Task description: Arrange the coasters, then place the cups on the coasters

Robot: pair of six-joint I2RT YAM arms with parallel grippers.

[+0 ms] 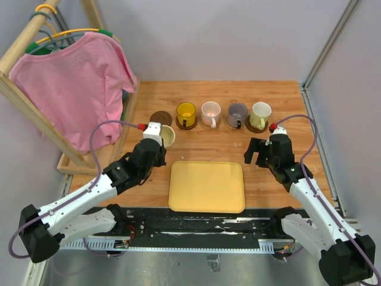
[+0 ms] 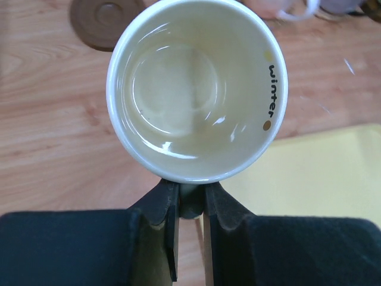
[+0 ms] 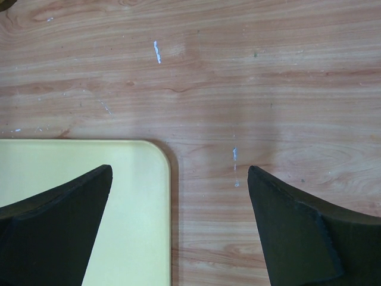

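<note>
A row of cups stands on coasters at the back of the table: translucent yellow (image 1: 186,112), pinkish white (image 1: 210,112), purple-grey (image 1: 237,113) and pale green (image 1: 260,113). Left of them lies an empty dark brown coaster (image 1: 160,117) (image 2: 106,21). My left gripper (image 1: 158,133) (image 2: 191,193) is shut on the handle of the cream cup (image 1: 168,136) (image 2: 196,89), which is held above the table just short of that empty coaster. My right gripper (image 1: 257,154) (image 3: 178,179) hangs open above the table, at the yellow tray's far right corner, with nothing between its fingers.
The yellow rectangular tray (image 1: 206,186) (image 3: 125,161) (image 2: 324,173) lies at the front centre between the arms. A wooden rack with a pink shirt (image 1: 74,89) stands along the left edge. A metal frame post (image 1: 324,53) runs up the right side.
</note>
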